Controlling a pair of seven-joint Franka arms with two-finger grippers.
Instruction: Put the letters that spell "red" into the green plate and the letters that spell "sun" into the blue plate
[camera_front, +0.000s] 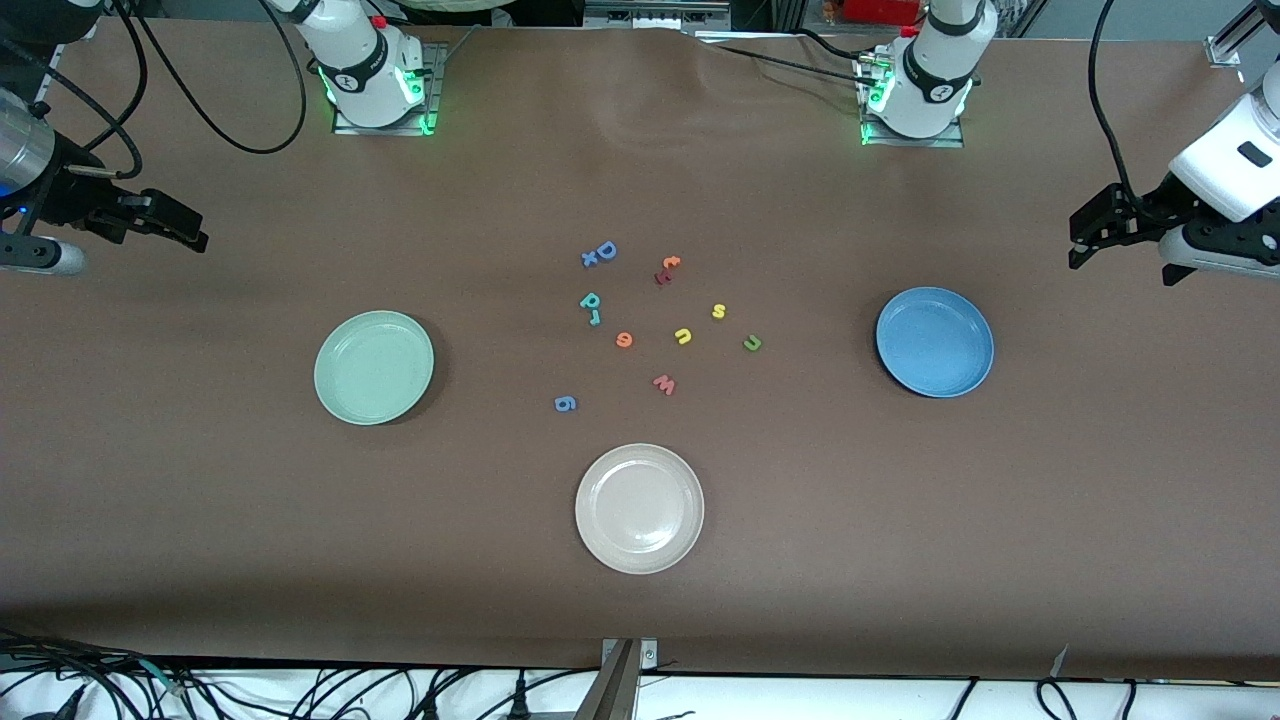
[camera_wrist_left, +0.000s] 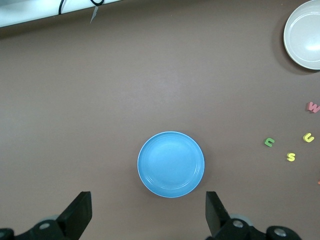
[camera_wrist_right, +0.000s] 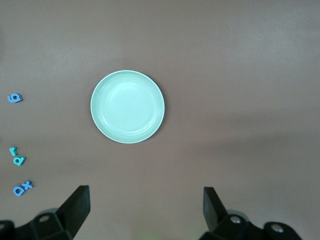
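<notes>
The green plate (camera_front: 373, 367) lies toward the right arm's end of the table and the blue plate (camera_front: 934, 341) toward the left arm's end. Between them lie the teal d (camera_front: 590, 301), teal r (camera_front: 594, 319), orange e (camera_front: 624, 340), yellow u (camera_front: 683, 336), yellow s (camera_front: 718, 311) and green n (camera_front: 752, 343). My right gripper (camera_wrist_right: 146, 207) hangs open and empty, high over the table's end beside the green plate (camera_wrist_right: 127, 106). High beside the blue plate (camera_wrist_left: 171, 164), my left gripper (camera_wrist_left: 148, 210) is open and holds nothing.
An off-white plate (camera_front: 639, 508) sits nearer the front camera than the letters. Other letters lie among them: a pink w (camera_front: 664, 384), a blue 6 (camera_front: 565, 403), a blue D (camera_front: 605, 250) with an x, and a dark red letter touching an orange one (camera_front: 666, 268).
</notes>
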